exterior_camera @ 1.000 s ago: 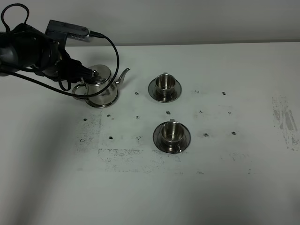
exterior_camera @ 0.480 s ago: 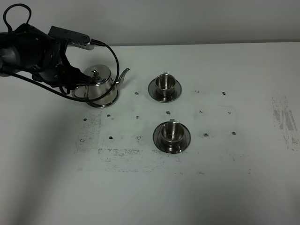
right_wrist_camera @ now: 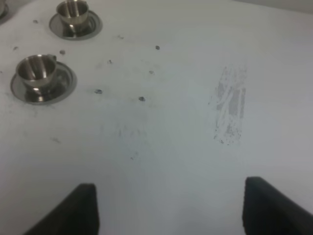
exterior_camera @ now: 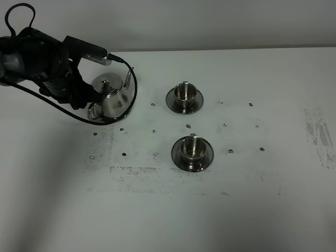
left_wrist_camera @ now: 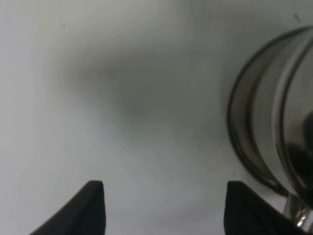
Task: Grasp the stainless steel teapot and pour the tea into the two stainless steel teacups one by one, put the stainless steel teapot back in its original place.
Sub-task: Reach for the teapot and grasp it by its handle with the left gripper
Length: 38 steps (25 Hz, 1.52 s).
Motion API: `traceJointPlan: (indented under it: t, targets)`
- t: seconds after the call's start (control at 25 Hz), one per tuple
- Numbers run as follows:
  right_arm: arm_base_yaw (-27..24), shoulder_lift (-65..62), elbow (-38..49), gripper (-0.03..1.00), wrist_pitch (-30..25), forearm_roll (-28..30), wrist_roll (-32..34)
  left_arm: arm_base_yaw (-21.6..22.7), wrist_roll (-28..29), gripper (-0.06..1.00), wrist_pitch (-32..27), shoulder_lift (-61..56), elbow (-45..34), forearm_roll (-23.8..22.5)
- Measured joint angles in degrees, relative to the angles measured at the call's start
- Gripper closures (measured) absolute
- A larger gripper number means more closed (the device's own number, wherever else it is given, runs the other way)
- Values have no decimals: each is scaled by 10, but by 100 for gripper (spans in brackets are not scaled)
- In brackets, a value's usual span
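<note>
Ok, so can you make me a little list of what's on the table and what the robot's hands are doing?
teapot: upright, at the far left of the table
cups: two, far cup and near cup, each on a saucer, to the right of the teapot
left hand: open, empty, beside the teapot, not holding it
right hand: open, empty, above bare table
tea in cups: cannot tell
</note>
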<state>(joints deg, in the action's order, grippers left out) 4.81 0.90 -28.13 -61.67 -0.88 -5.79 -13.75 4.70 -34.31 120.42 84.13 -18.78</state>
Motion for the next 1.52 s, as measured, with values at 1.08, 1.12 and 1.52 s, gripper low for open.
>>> traceJointPlan:
  t: [1.08,1.12,1.52]
  targets:
    - [0,0,0,38,0,0,0,-36,-88,49,-151,-189,-64,138]
    - [0,0,0,38,0,0,0,-44,-92,49,-164,-200,-67,143]
    - [0,0,0,38,0,0,0,-68,-102,50,-216,-243,-69,152]
